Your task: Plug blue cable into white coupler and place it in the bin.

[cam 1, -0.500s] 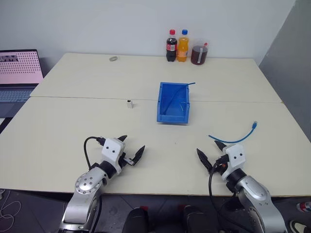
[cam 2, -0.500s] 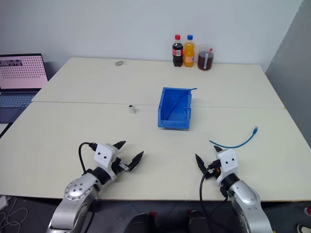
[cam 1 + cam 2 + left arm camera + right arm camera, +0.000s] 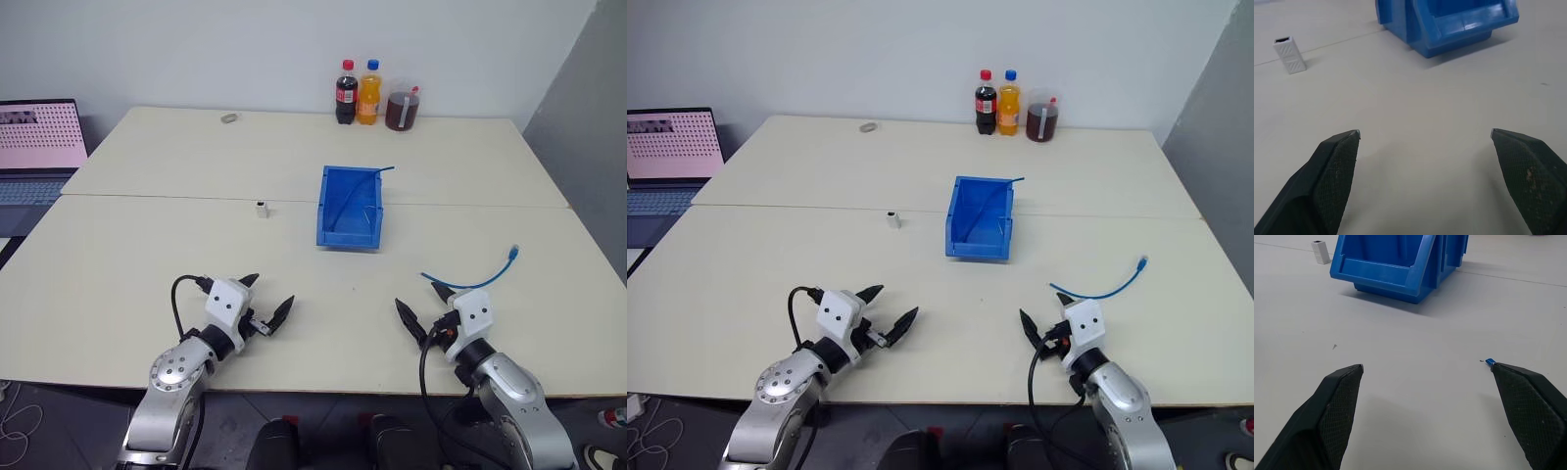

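left pincer (image 3: pixel 266 305): fingers spread wide, nothing in them, hovering over the table near its front edge, on the bin's near-left side and well apart from it

right pincer (image 3: pixel 423 305): also spread wide and empty, near the front edge too, on the bin's near-right side, well apart from it

bin (image 3: pixel 349 208): bright blue, sits about mid-table with its lowered lip facing the robot; a thin blue strand pokes out over its far rim, can't tell what it is

white coupler (image 3: pixel 261 209): tiny block standing upright, left of the bin, clearly apart from it, bare table all round

blue cable (image 3: pixel 477 281): lies loose in a shallow curve to the near-right of the bin, well apart from it; its near end is just beside the right pincer, and from the right wrist view I can't tell if it's actually touching a finger; the plug end points toward the table's right edge

table (image 3: pixel 147 245): pale top, a seam runs across it just behind the coupler; wide bare stretch between both pincers and the bin

bottles (image 3: pixel 357 93): two drinks bottles and a jug of dark liquid (image 3: pixel 401 107) at the far edge, well behind the bin

small ring-like thing (image 3: pixel 228 118): far-left of the bin near the back edge, can't make out what it is

laptop (image 3: pixel 37 147): off past the table's left edge, far from the bin
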Robot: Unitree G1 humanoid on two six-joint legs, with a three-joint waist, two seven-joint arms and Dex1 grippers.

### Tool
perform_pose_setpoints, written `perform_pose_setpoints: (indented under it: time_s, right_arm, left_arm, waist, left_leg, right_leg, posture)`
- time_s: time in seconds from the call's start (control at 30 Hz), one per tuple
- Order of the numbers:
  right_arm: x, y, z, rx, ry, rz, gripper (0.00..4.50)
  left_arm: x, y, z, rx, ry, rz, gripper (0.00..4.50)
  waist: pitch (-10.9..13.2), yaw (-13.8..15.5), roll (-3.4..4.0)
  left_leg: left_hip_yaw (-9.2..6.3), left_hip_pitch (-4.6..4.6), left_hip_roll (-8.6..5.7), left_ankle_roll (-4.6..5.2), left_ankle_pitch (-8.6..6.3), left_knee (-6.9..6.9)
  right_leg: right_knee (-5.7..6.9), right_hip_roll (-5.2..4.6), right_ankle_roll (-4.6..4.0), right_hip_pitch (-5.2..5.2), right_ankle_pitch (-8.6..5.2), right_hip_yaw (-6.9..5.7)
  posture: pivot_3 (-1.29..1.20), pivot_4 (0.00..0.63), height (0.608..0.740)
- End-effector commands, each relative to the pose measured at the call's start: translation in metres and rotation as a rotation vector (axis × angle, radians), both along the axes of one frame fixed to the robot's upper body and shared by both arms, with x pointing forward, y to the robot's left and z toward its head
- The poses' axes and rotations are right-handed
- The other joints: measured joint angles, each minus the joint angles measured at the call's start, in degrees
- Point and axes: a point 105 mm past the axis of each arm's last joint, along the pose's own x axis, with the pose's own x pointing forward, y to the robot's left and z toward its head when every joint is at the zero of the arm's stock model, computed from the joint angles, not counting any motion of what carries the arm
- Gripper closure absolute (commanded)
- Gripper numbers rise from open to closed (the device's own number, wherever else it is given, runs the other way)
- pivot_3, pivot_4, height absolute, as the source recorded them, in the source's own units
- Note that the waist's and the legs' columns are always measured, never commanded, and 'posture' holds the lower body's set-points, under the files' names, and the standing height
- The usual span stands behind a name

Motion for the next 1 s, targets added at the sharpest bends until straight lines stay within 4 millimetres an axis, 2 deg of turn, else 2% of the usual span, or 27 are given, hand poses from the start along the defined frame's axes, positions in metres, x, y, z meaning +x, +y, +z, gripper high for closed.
perform_pose_setpoints:
  time_s: [0.03, 0.3, 0.43, 0.53, 0.7, 0.77, 0.87, 1.0]
  right_arm:
    - [0.001, 0.001, 0.012, -0.006, -0.048, 0.004, 0.05]
    - [0.002, 0.001, 0.02, -0.01, -0.067, -0.001, 0.05]
    - [0.005, -0.003, 0.032, -0.007, -0.116, -0.038, 0.05]
    - [0.007, -0.01, 0.042, -0.016, -0.15, -0.094, 0.05]
    - [0.004, -0.048, 0.05, -0.038, -0.17, -0.329, 0.05]
    - [0.001, -0.075, 0.043, -0.042, -0.104, -0.495, 0.05]
    - [0.006, -0.103, 0.031, -0.022, 0.019, -0.691, 0.05]
    - [0.024, -0.121, 0.021, 0.069, 0.148, -0.795, 0.05]
  left_arm:
    - [-0.003, 0.001, 0.015, -0.031, -0.049, -0.056, 0.0]
    - [-0.011, 0.002, 0.027, -0.11, -0.013, -0.205, 0.0]
    - [-0.013, -0.007, 0.034, -0.127, 0.025, -0.323, 0.0]
    - [-0.007, -0.014, 0.044, -0.108, 0.011, -0.383, 0.0]
    - [-0.001, -0.036, 0.061, -0.038, -0.006, -0.544, 0.0]
    - [-0.007, -0.051, 0.066, 0.0, 0.044, -0.704, 0.0]
    - [-0.012, -0.06, 0.068, 0.053, 0.075, -0.823, 0.0]
    - [-0.012, -0.066, 0.07, 0.09, 0.068, -0.883, 0.0]
  waist:
    - [0.0, -0.01, 0.0]
    - [0.0, -0.03, 0.0]
    - [0.0, -0.06, 0.0]
    - [0.0, -0.03, 0.0]
    - [-0.02, 0.46, -0.02]
    - [-0.04, 0.19, 0.0]
    - [-0.04, 0.33, 0.0]
    - [-0.04, -0.55, 0.01]
  left_leg:
    - [-0.01, 0.0, 0.0, 0.0, 0.0, 0.0]
    - [-0.05, -0.01, 0.0, 0.0, 0.0, 0.01]
    - [-0.09, -0.02, 0.0, 0.0, 0.0, 0.02]
    - [-0.13, -0.04, -0.01, 0.0, 0.0, 0.05]
    - [-0.32, -0.1, -0.06, 0.0, 0.01, 0.07]
    - [-0.33, -0.13, -0.06, -0.01, 0.01, 0.07]
    - [-0.49, -0.19, -0.05, -0.01, 0.02, 0.07]
    - [-0.49, -0.13, -0.07, -0.01, 0.02, 0.11]
  right_leg:
    - [0.0, 0.0, 0.0, 0.0, 0.0, 0.0]
    - [0.01, 0.0, -0.02, 0.0, -0.01, -0.04]
    - [0.01, 0.0, -0.02, 0.01, -0.02, -0.08]
    - [0.03, 0.0, -0.02, 0.01, -0.01, -0.1]
    - [0.02, 0.01, -0.04, 0.04, -0.02, -0.25]
    - [0.0, 0.01, -0.16, 0.04, 0.03, -0.26]
    - [0.11, 0.05, -0.35, -0.02, 0.06, -0.39]
    - [0.28, 0.05, -0.35, -0.02, 0.06, -0.33]
  posture:
    - [0.0, 0.15, 0.74]
    - [0.0, 0.15, 0.74]
    - [0.0, 0.15, 0.74]
    - [0.0, 0.15, 0.74]
    - [0.0, 0.15, 0.74]
    - [0.0, 0.15, 0.74]
    - [0.0, 0.15, 0.74]
    - [0.0, 0.15, 0.74]
